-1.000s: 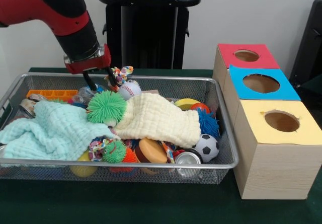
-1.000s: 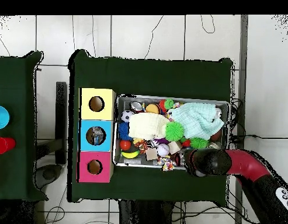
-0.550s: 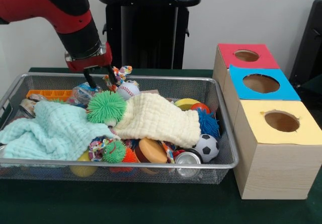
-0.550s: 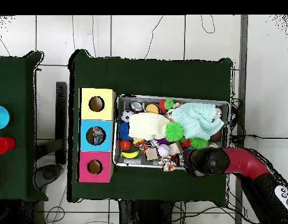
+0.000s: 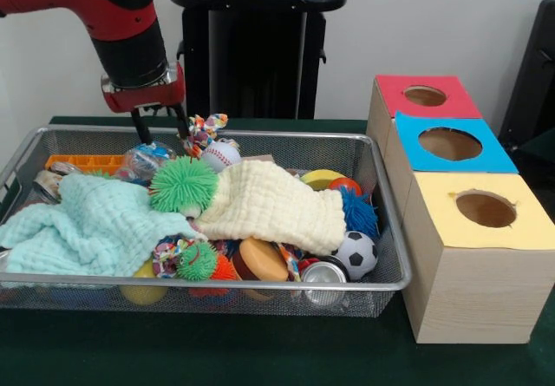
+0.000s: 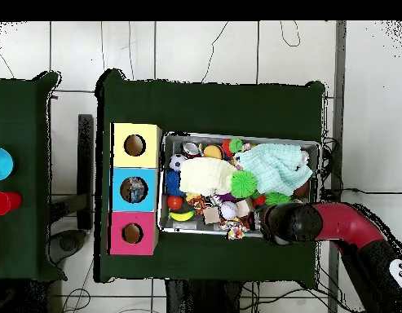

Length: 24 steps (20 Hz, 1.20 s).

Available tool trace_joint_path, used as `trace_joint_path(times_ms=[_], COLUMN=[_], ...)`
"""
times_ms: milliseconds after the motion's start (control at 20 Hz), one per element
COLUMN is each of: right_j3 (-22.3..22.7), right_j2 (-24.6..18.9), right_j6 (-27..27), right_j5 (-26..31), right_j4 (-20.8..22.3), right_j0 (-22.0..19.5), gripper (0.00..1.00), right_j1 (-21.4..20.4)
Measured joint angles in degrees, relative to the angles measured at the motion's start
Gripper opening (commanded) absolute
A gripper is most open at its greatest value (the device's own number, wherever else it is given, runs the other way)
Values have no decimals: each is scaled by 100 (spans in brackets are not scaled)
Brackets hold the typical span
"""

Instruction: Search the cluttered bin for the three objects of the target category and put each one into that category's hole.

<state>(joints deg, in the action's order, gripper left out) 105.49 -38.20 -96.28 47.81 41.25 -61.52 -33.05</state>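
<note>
1. Wire bin (image 5: pixel 381 230) sits on the green table (image 5: pixel 260 360), left and centre of the front view, heaped with toys.
2. A mint cloth (image 5: pixel 87 225) and a cream cloth (image 5: pixel 269 199) lie over the pile, with a spiky green ball (image 5: pixel 182 186) between them.
3. The gripper (image 5: pixel 159 126) hangs at upper left over the bin's far rim, jaws apart, holding nothing.
4. Three boxes with red hole (image 5: pixel 425 96), blue hole (image 5: pixel 449 144) and yellow hole (image 5: pixel 486 208) stand at right.
</note>
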Motion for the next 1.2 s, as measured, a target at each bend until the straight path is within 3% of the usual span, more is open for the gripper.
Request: trace_joint_path(times_ms=[850, 1200], right_j3=[-158, -158], right_j2=[144, 320], right_j6=[0, 0], right_j5=[-4, -358], right_j4=[157, 380], right_j0=[8, 16], gripper=[100, 100], right_j1=[-369, -339])
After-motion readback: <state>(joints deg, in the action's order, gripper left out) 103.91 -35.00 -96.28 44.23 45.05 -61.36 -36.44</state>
